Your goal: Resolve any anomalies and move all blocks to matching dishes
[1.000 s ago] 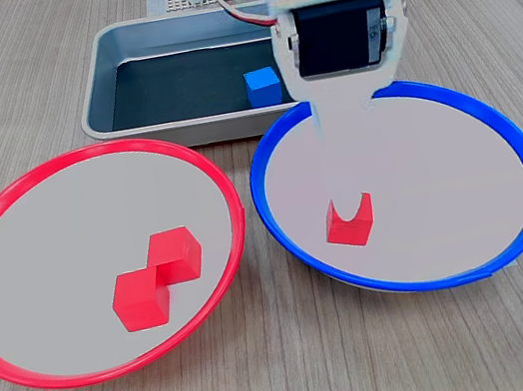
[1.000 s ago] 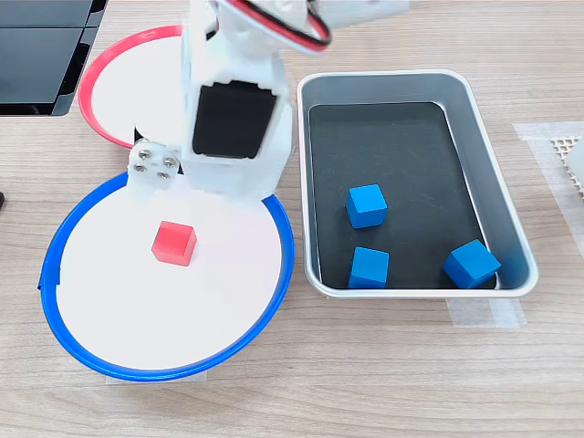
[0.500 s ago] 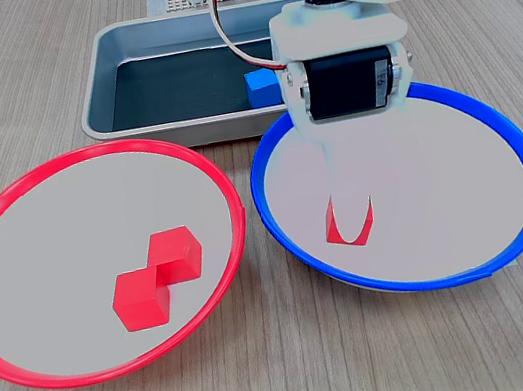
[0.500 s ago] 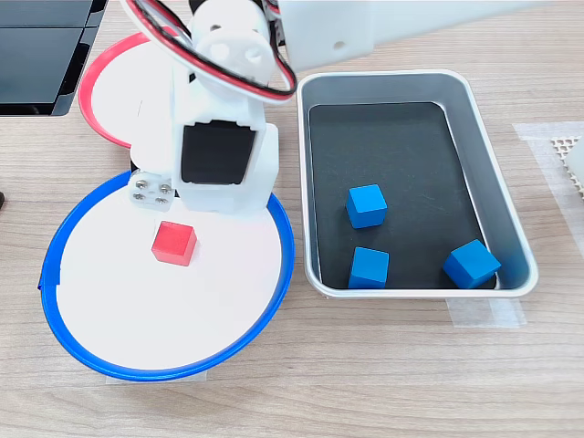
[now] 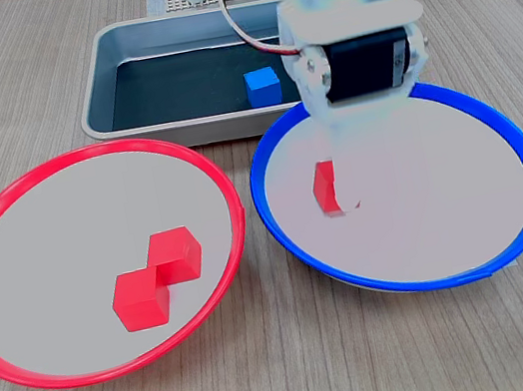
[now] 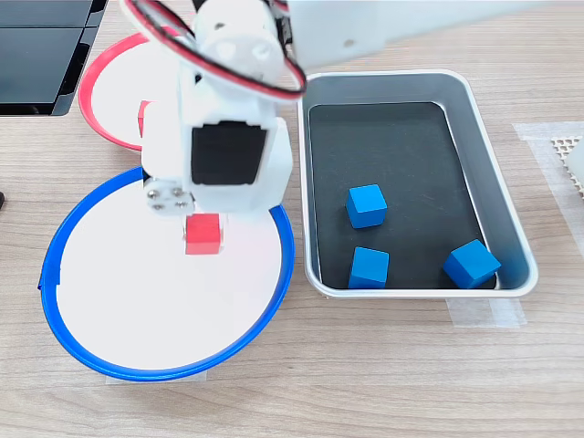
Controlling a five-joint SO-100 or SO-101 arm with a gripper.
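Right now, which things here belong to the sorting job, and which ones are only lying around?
Job:
- gripper holding red block
- blue-rimmed dish
- red-rimmed dish with two red blocks
- three blue blocks in the grey tray

Lying about:
- black item
- white mesh

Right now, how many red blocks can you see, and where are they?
3. Two red blocks lie touching in the red-rimmed dish. The third is in the gripper, over the blue-rimmed dish. None seems hidden.
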